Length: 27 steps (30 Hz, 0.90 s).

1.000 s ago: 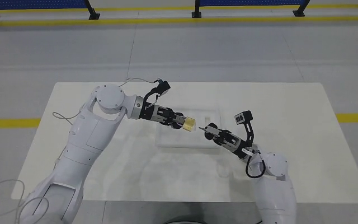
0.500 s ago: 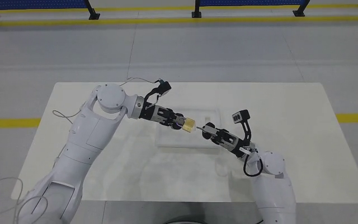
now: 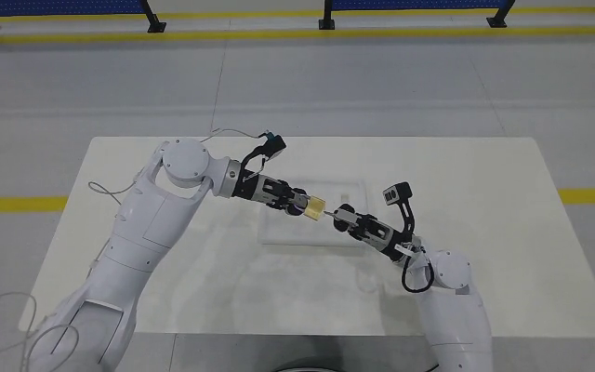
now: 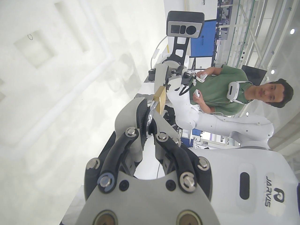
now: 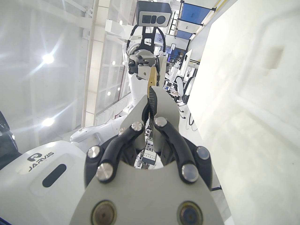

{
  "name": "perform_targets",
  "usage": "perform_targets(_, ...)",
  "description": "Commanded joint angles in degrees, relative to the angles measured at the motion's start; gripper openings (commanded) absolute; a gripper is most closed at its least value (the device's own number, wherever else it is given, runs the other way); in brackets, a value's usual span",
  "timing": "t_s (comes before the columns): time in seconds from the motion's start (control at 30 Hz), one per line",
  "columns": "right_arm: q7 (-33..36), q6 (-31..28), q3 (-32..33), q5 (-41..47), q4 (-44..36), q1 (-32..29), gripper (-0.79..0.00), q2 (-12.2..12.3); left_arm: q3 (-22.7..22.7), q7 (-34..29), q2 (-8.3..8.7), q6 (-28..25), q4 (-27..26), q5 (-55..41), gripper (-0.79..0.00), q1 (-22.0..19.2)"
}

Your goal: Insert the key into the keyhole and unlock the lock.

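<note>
A brass padlock [image 3: 316, 206] hangs in the air over the white foam tray [image 3: 279, 234], with my left gripper [image 3: 302, 204] shut on its shackle end. In the left wrist view the lock's brass body [image 4: 160, 99] sticks out past the closed fingertips [image 4: 141, 111]. My right gripper [image 3: 340, 216] is shut on the key [image 3: 330, 213], whose thin tip points at the lock and reaches its near face. From the right wrist view the padlock [image 5: 152, 76] stands just beyond my right gripper [image 5: 151, 92]; the key is mostly hidden between the pads.
The foam tray [image 4: 70, 54] has shallow square recesses and lies mid-table. The white table [image 3: 502, 186] has open room on both sides of the tray. A thin cable [image 3: 98, 193] lies near the left edge.
My right gripper has moved slightly to the left with the key, closing the gap to the padlock. The left gripper and lock have barely shifted.
</note>
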Motion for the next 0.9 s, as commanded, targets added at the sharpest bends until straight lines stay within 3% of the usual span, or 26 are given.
perform_targets(0.0, -0.3, -0.1, -0.2, 0.3, 0.1, -0.1, -0.785, 0.2, 0.1, 0.1, 0.07, 0.0, -0.2, -0.1, -0.785, 0.0)
perform_targets(0.87, -3.6, -1.8, -3.7, 2.2, 0.6, 0.1, -0.785, 2.8, 1.2, 0.0, 0.91, -0.3, -0.9, -0.5, -0.785, -0.1)
